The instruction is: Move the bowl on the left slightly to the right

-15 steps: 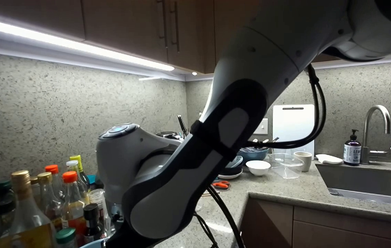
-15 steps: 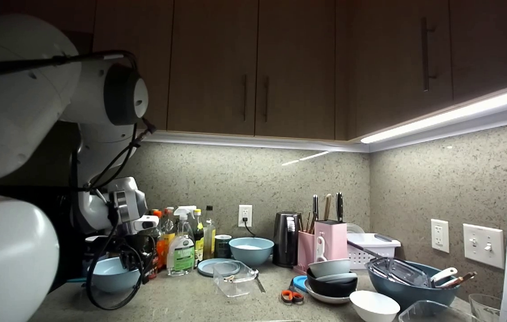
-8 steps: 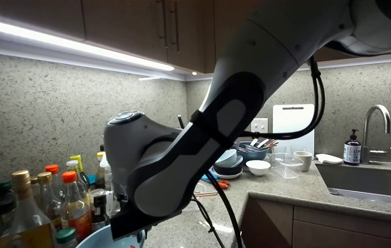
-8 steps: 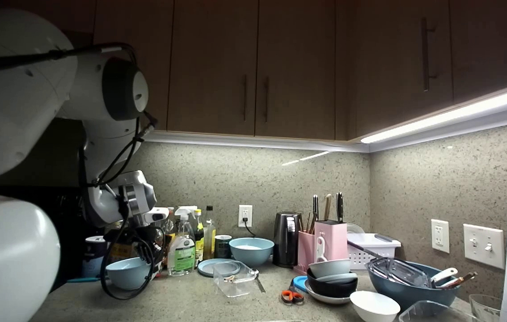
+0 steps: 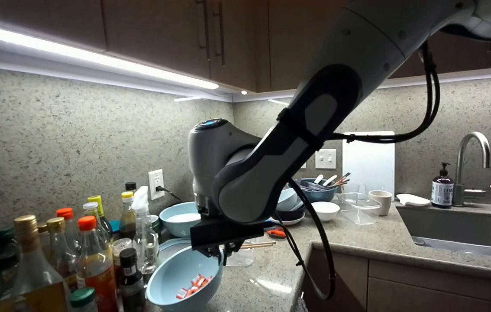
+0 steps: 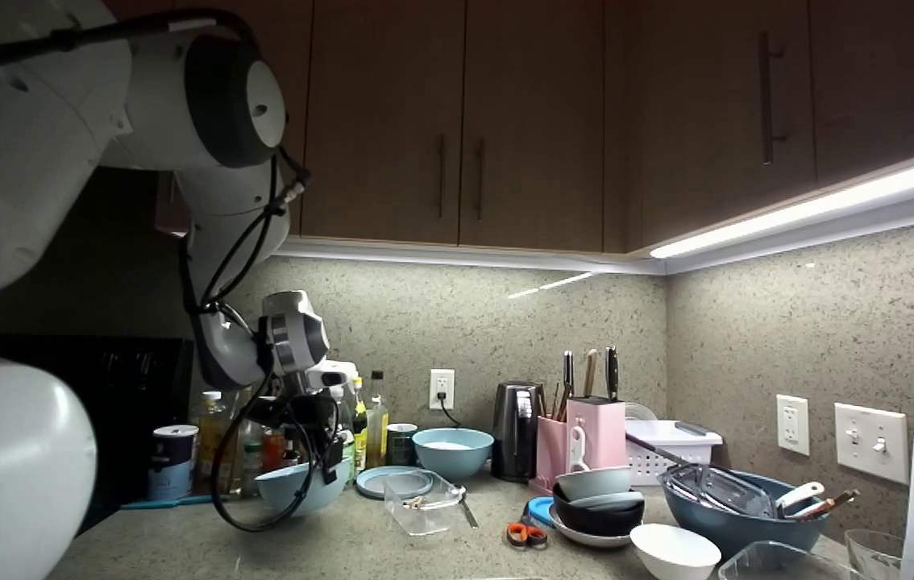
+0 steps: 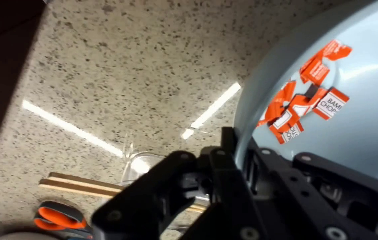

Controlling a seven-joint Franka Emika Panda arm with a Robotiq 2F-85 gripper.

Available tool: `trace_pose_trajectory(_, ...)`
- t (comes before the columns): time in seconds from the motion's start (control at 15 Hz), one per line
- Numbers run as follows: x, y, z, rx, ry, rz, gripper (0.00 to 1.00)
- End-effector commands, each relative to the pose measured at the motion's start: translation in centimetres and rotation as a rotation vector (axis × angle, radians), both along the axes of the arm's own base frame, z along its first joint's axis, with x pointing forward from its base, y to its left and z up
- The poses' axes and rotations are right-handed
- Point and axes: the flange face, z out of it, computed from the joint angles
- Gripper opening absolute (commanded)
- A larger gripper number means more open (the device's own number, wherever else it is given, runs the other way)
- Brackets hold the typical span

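The light blue bowl (image 5: 180, 271) stands tilted beside the bottles, its gripper-side edge raised. Several orange-and-white paper wrappers (image 7: 315, 71) lie at its bottom. My gripper (image 7: 240, 140) has one finger outside and one inside the rim, shut on the bowl's wall. In an exterior view the bowl (image 6: 280, 487) is partly crossed by the arm's cable, with the gripper at its right edge. Whether its base touches the counter I cannot tell.
Sauce bottles (image 5: 94, 255) crowd the wall side. Behind the held bowl are a similar blue bowl (image 6: 457, 459), a flat blue plate (image 6: 370, 482) and a clear container (image 6: 425, 515). Chopsticks (image 7: 79, 185) and orange-handled scissors (image 7: 59, 218) lie farther along. The counter edge (image 7: 19, 83) drops off.
Gripper and bowl have travelled together to the right in both exterior views. The bowl has tipped, its gripped edge rising, and its wrappers have come into sight.
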Motion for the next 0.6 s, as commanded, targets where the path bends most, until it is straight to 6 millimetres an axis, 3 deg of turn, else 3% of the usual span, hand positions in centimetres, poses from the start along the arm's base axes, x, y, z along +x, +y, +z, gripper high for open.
trace_pose_trajectory(0.0,-2.1,-2.3,1.2,0.055,0.025,-0.083,0.07)
trace_pose_trajectory(0.47,-7.5,-0.3,1.1,0.147,0.133,-0.19,0.07)
trace_pose_trajectory(0.53,-5.2,-0.1,0.1,0.137,0.119,-0.148,0.07)
